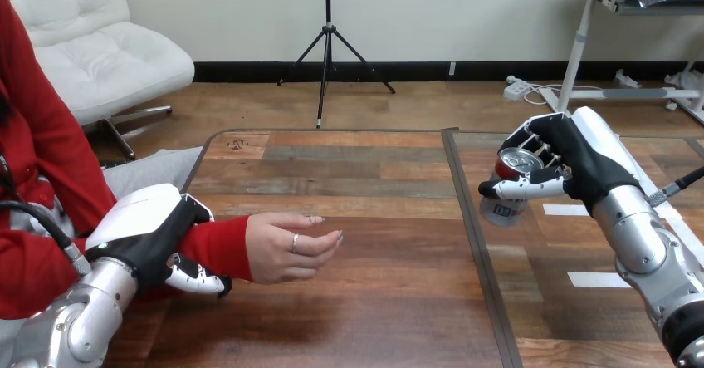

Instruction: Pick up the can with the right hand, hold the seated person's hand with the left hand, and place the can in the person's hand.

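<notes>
- Silver-topped red-and-white metal can, tilted just right of the dark seam in the wooden table; right hand wraps it.
- Person's hand lies left of the seam, bare wood between.
- Left hand, farther left, clasps the red-sleeved wrist.

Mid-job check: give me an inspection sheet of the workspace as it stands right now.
Surface: wooden table, a dark seam down its right part.
Job's things: can held tilted in the right hand, over the table's right part; person's hand empty, fingers loosely curled.
Clutter: white strips on the table's right part.
Hands: left hand clasped round the person's wrist; right hand shut on the can.
Cables: nothing seen on the table.
Surroundings: person seated at the table's left.
</notes>
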Robot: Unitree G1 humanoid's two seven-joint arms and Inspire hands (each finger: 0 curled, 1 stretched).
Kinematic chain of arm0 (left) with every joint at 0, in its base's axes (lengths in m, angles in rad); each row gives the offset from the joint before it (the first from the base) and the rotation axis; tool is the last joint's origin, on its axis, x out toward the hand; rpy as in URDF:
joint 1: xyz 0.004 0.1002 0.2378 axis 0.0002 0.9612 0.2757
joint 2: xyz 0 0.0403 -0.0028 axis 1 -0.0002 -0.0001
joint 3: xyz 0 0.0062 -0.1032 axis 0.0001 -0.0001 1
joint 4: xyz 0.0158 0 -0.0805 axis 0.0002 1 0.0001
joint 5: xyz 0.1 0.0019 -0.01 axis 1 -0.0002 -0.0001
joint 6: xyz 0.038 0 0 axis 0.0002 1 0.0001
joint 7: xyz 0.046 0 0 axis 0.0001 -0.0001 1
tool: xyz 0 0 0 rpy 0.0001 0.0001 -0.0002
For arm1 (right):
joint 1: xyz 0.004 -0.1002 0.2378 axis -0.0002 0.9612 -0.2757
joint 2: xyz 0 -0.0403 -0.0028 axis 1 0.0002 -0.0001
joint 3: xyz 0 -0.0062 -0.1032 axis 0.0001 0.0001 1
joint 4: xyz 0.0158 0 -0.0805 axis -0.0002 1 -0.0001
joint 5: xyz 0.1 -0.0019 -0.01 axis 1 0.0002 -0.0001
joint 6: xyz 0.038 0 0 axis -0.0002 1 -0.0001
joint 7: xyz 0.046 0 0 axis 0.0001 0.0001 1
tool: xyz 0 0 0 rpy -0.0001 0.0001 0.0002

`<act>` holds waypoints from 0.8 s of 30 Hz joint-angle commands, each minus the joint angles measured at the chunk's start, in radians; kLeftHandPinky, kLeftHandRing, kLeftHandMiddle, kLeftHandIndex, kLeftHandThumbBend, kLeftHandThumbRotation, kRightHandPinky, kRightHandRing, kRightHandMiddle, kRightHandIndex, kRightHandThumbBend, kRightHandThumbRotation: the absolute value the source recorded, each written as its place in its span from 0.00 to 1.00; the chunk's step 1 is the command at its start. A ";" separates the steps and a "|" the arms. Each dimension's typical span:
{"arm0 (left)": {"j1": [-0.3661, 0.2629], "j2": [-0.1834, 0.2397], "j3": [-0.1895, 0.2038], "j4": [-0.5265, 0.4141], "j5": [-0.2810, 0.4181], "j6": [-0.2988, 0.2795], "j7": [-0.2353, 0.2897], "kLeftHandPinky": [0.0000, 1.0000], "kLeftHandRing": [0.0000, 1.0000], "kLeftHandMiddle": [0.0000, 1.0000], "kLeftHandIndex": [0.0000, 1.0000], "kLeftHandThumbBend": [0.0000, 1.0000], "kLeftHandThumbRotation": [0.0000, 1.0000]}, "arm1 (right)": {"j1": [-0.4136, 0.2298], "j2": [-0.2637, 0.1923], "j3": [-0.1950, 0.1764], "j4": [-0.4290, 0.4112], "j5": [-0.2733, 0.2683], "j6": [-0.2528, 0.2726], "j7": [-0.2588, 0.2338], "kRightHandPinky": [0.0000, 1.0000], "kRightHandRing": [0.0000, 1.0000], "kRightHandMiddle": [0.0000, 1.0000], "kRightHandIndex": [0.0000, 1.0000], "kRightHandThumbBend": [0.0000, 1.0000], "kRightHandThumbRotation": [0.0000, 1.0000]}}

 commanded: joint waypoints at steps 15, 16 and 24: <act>-0.260 -0.046 0.029 -0.054 -0.022 -0.018 0.040 0.16 0.22 0.32 0.34 0.65 0.00 | -0.079 0.007 -0.011 -0.036 0.016 -0.020 0.001 0.32 0.36 0.43 0.48 0.70 0.00; -0.265 -0.050 0.028 -0.050 -0.024 -0.017 0.039 0.16 0.22 0.32 0.34 0.66 0.00 | -0.079 0.007 -0.010 -0.037 0.015 -0.022 0.000 0.32 0.37 0.43 0.48 0.70 0.00; -0.297 -0.072 0.014 -0.030 -0.027 -0.028 0.033 0.14 0.21 0.30 0.33 0.67 0.00 | -0.080 0.013 -0.013 -0.037 0.021 -0.030 0.007 0.34 0.38 0.43 0.48 0.70 0.00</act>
